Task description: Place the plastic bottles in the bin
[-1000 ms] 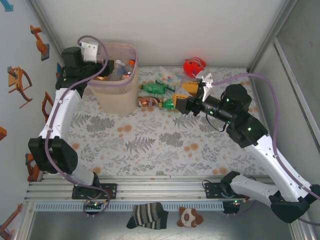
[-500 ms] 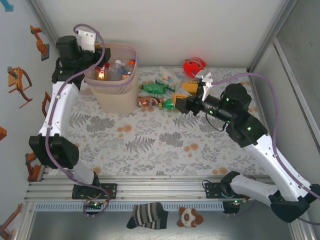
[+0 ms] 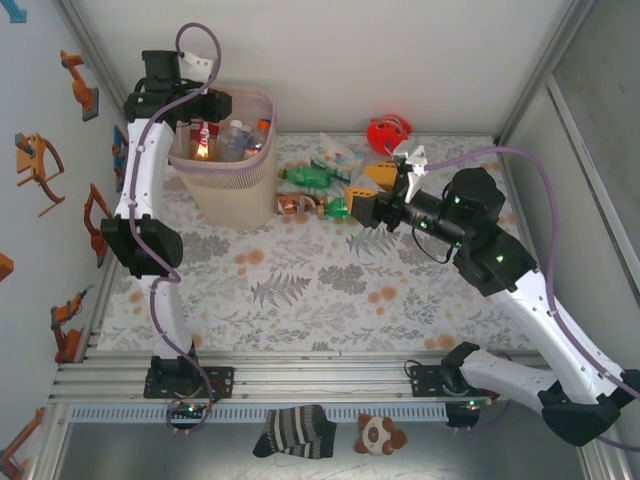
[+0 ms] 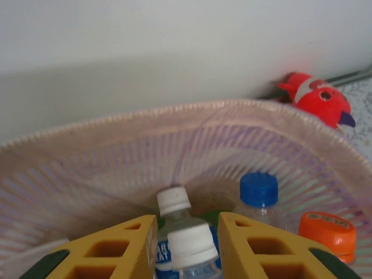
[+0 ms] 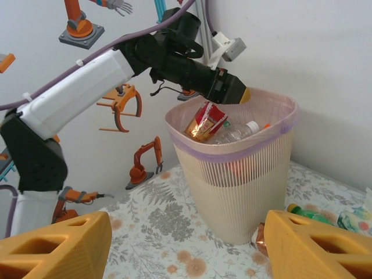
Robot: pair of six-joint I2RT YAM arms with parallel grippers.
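**Spotter:** Your left claw [image 4: 187, 224] hangs nearly closed over the bin [image 4: 174, 113]. I can't tell if it grips the upright white-capped bottle [image 4: 189, 247] just below.

**Checker:** Then lifting could drag it out. And your right claw [image 5: 187, 224]?

**Spotter:** Open, empty. The green bottle [image 3: 305, 177] ahead of it lies flat, lengthwise toward the bin, so it may roll.

Soft, even white light, bright throughout; only a faint shadow hugs the foot of the tall pale pink ribbed plastic bin [image 3: 235, 195] on the fern-patterned tablecloth [image 3: 300, 300]. The left wrist view is hazy, its plain white back wall [image 4: 174, 35] washed out and featureless
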